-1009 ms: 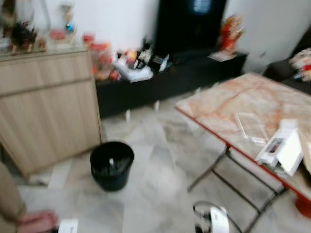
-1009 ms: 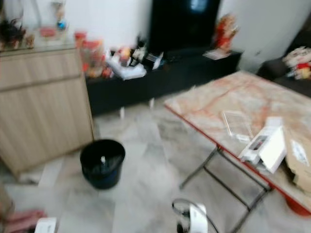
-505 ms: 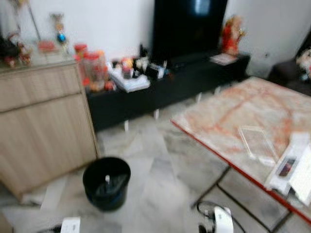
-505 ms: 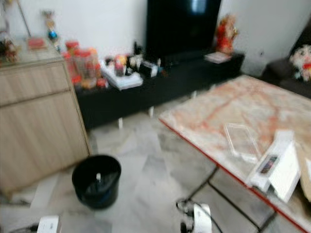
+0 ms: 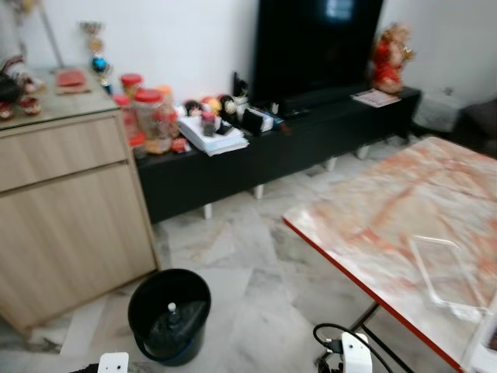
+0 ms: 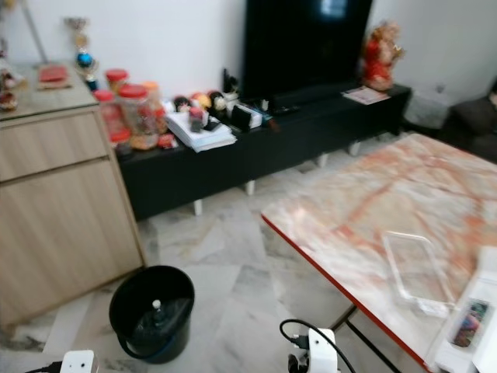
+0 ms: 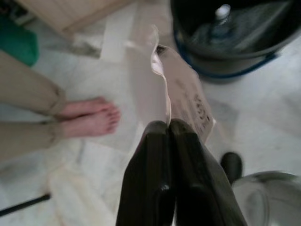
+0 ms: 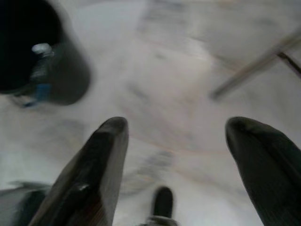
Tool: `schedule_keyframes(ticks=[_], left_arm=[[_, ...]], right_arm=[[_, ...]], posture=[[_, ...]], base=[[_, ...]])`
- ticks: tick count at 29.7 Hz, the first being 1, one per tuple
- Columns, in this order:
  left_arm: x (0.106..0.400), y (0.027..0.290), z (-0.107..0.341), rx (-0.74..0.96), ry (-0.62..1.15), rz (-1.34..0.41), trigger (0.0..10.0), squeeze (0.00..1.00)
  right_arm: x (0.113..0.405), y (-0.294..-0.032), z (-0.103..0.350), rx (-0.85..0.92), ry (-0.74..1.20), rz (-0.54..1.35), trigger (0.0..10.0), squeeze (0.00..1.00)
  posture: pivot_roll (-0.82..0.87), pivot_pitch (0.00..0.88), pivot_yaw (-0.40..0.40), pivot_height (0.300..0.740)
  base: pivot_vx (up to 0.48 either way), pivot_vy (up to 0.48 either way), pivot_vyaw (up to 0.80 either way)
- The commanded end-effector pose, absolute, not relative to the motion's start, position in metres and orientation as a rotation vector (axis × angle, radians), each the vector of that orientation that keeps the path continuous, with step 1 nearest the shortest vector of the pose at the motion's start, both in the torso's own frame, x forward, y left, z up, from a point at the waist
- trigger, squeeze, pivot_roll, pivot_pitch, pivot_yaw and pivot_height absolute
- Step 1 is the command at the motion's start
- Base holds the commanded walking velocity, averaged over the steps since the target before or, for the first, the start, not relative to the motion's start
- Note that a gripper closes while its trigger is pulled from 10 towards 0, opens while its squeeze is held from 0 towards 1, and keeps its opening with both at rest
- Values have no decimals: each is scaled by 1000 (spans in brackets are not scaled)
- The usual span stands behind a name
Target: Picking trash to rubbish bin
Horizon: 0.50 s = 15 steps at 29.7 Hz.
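Carrying a wrapper to the bin, drop not yet made.

The left jaws (image 7: 168,129) are pinched tight on a thin pale printed wrapper (image 7: 181,89), which sticks out past their tips toward the black rubbish bin (image 7: 235,33); the bin stands on the floor just beyond the wrapper's far end, a bottle (image 7: 221,12) already lying inside. A person's bare feet (image 7: 89,117) rest on the floor off to one side of the jaws. The right jaws (image 8: 176,141) are spread wide and hold nothing, over bare tiles with the bin ahead and to one side. The step in hand looks like the approach; next the left jaws need to reach over the bin's rim, then part. The marble desk (image 5: 404,210) carries a clear tray (image 6: 419,268).
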<state>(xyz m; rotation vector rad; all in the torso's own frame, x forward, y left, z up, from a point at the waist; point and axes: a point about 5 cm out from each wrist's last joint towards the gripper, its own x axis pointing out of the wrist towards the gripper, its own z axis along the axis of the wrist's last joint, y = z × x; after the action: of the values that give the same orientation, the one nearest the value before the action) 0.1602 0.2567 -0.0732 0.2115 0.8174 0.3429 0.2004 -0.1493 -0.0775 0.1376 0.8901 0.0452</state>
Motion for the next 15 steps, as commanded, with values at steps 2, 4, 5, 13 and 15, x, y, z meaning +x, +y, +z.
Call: schedule_keyframes(ticks=[2,4,5,13,15], left_arm=[[168,248,-72,192,803,327,10000,0],[169,248,-72,192,802,327,10000,0],[168,248,-72,192,801,327,10000,0],[170,248,-72,192,797,327,10000,0],[170,248,-71,192,796,326,10000,0]], right_arm=[[199,-163,-78,110,891,20,10000,0],[198,-163,-78,108,892,21,10000,0],[198,-163,-78,105,894,24,10000,0],[197,-162,-79,103,899,31,10000,0],[197,-163,-79,109,897,28,10000,0]], posture=[[49,17,-83,740],[49,17,-83,740],[49,17,-83,740],[50,23,-86,740],[50,23,-86,740]], base=[[471,0,262],[469,0,662],[472,0,800],[472,0,800],[463,0,638]])
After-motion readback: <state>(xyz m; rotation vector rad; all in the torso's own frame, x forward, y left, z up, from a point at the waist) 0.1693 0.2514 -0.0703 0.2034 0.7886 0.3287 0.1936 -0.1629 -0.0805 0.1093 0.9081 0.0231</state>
